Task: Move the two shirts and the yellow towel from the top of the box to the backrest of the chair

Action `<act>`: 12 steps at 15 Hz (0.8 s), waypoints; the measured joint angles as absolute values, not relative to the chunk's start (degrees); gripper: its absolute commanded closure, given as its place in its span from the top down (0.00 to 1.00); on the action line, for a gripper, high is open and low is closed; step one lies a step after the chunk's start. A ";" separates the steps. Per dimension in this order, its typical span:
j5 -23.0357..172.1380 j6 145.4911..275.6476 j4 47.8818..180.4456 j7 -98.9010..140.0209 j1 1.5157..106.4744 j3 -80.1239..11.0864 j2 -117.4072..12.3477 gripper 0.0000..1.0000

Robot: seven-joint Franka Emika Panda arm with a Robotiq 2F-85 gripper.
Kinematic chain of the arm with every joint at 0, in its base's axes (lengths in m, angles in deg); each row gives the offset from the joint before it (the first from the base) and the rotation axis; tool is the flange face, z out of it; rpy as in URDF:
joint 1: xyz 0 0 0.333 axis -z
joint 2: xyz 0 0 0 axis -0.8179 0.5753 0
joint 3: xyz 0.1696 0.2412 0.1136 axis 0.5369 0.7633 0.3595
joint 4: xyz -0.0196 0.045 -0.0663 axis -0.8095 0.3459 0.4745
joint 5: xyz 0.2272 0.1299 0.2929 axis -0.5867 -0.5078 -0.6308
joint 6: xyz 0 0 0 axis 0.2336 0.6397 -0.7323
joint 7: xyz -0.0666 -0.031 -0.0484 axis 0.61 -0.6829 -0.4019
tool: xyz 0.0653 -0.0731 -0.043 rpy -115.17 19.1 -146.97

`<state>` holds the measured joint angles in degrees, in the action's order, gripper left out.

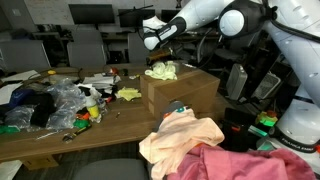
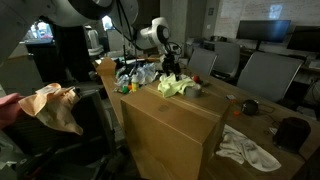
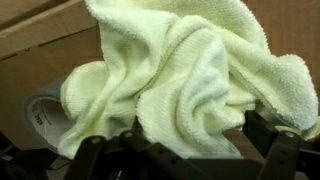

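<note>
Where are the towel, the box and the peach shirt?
Towel (image 1: 160,71): in an exterior view, middle of its heap.
Box (image 1: 195,92): in an exterior view, front wall.
Peach shirt (image 1: 185,135): in an exterior view, draped middle.

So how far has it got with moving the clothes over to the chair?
Two parts look done: a peach shirt and a pink shirt already hang over the chair. In hand: the gripper hovers open just above the yellow towel, its fingers either side of it in the wrist view, not yet gripping. Left: the towel is the only cloth on the box, so one lift and carry remains.
</note>
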<state>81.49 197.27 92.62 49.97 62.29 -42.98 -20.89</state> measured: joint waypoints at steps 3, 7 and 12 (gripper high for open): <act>81.49 194.96 90.30 49.90 62.73 -43.56 -19.17 1.00; 81.49 193.10 88.26 49.75 63.35 -43.74 -18.41 0.80; 81.49 191.42 86.29 49.30 63.33 -43.75 -18.35 0.44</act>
